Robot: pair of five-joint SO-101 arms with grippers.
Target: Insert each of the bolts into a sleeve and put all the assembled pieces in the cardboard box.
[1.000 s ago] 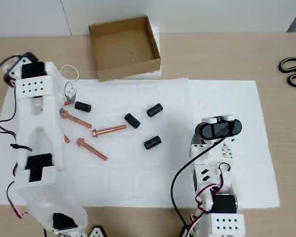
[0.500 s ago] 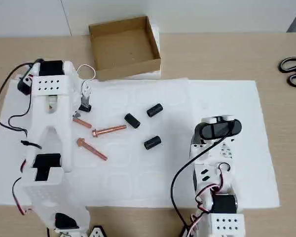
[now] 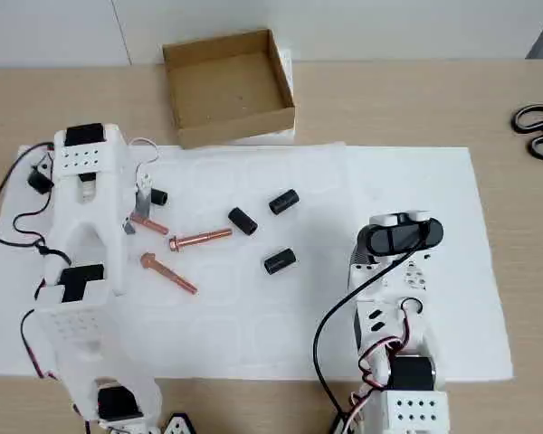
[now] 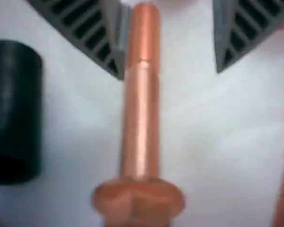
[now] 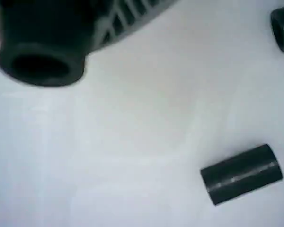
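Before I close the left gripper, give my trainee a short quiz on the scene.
1. True or false: the box is empty.
2. How many sleeves lie on the sheet in the high view?
3. What lies inside the open left gripper? A) a sleeve B) a bolt C) nothing

Key: 1 true; 2 four; 3 B.
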